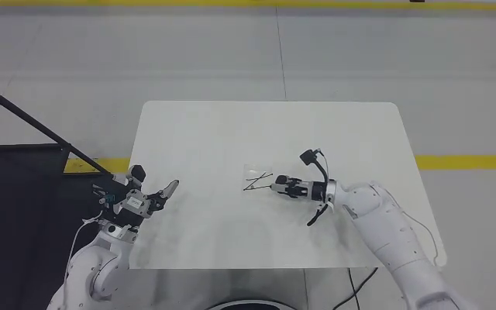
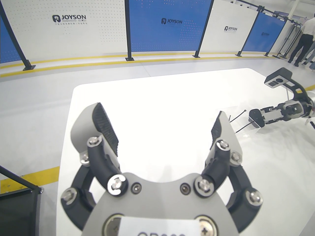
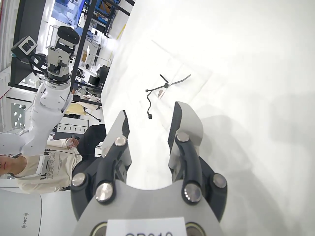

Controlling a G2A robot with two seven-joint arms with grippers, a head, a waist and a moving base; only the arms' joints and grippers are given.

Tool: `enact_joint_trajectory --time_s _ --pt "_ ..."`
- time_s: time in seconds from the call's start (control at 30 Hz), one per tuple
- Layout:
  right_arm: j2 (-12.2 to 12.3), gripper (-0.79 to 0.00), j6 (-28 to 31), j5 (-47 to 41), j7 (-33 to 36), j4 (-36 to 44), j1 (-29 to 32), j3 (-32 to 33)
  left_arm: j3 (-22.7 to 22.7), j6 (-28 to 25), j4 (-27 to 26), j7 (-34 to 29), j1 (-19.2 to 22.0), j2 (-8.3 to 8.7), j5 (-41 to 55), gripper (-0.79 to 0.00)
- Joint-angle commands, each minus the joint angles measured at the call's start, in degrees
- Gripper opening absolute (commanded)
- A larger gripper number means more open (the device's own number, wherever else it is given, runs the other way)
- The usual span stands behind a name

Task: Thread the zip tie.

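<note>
Three thin black zip ties (image 1: 258, 183) lie crossed on a clear plastic sheet (image 1: 260, 170) near the middle of the white table (image 1: 232, 132). My right gripper (image 1: 277, 185) rests low over the table just right of them, open, with nothing between its fingers. In the right wrist view the zip ties (image 3: 177, 81) lie just ahead of the right gripper (image 3: 151, 110), one curled tail ending near its fingertips. My left gripper (image 1: 161, 192) is at the table's front left, open and empty, far from the ties. In the left wrist view the left gripper (image 2: 160, 116) faces bare table, with the zip ties (image 2: 237, 116) and the right gripper (image 2: 256, 120) off to the right.
A black panel and a slanted black pole (image 1: 31, 178) stand off the table's left edge beside the left arm. Yellow floor lines (image 1: 457, 161) run past both sides of the table. Bare table top (image 1: 349, 132) spreads behind the ties.
</note>
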State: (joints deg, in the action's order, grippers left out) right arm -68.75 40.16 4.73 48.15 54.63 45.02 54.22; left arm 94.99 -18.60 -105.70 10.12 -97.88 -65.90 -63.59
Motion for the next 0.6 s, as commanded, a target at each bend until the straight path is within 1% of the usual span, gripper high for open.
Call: enact_joint_trajectory --time_s 0.0,0.13,0.23,0.27,0.3,0.5,0.57 --pt "-0.13 -0.437 -0.07 -0.02 -0.09 -0.32 -0.27 -0.31 0.00 0.00 0.00 0.00 0.00 0.00 0.00 0.000" --pt "-0.32 -0.462 0.07 -0.12 -0.28 -0.94 -0.67 -0.74 0.00 0.00 0.00 0.00 0.00 0.00 0.00 0.000" --pt "-0.42 -0.508 0.30 -0.12 -0.44 -1.35 -0.83 -0.96 0.00 0.00 0.00 0.00 0.00 0.00 0.00 0.000" --pt "-0.44 -0.539 0.38 -0.20 -0.58 -1.50 -0.83 -0.99 0.00 0.00 0.00 0.00 0.00 0.00 0.00 0.000" --pt "-0.46 -0.551 0.49 -0.20 -0.64 -1.63 -0.85 -1.03 0.00 0.00 0.00 0.00 0.00 0.00 0.00 0.000" --pt "-0.56 -0.733 0.83 -0.26 -1.07 -2.13 -0.92 -1.25 0.00 0.00 0.00 0.00 0.00 0.00 0.00 0.000" --pt "-0.59 -0.754 0.98 -0.28 -1.22 -2.21 -0.95 -1.29 0.00 0.00 0.00 0.00 0.00 0.00 0.00 0.000"
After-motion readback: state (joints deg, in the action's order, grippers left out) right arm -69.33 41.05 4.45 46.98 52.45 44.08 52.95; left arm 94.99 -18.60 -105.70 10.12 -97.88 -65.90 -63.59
